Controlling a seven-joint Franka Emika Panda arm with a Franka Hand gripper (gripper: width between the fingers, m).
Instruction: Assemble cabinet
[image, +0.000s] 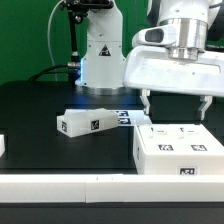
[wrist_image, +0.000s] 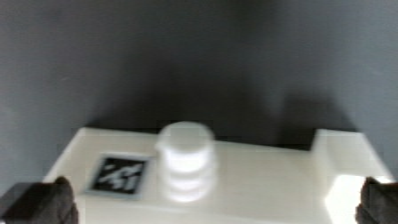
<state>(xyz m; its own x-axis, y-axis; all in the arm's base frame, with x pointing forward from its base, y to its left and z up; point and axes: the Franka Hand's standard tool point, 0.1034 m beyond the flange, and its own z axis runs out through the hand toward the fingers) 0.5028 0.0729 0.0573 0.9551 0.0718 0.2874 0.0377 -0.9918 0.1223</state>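
Two-finger pincer (image: 176, 107) (wrist_image: 208, 200): jaws stood at full spread and held nothing.
Pincer position: hung above the cabinet (image: 176, 150) (wrist_image: 249, 165), fingertips clear of its top in the exterior view.
Cabinet location: sat on the bench (image: 40, 110) close to the front edge, toward the exterior view's right, just behind the white rail (image: 60, 186).
Cabinet markings: black-and-white square tags showed on its top and front faces.
Wrist view finding: one stubby white knob (wrist_image: 187, 160) stood upright on a white cabinet surface, with a tag (wrist_image: 121, 172) just beside it; a dark fingertip showed at each lower corner, well apart, neither touching the knob.
Loose white panel (image: 88, 123): lay near the bench's middle, apart from the cabinet on the exterior view's left, tags on its side.
Marker board (image: 124, 117): lay flat just behind that panel's end.
Small white piece (image: 3, 145): lay at the bench's edge on the exterior view's left, cut off by the frame; kind could not be told.
Robot base (image: 100, 60): stood at the bench's back edge.
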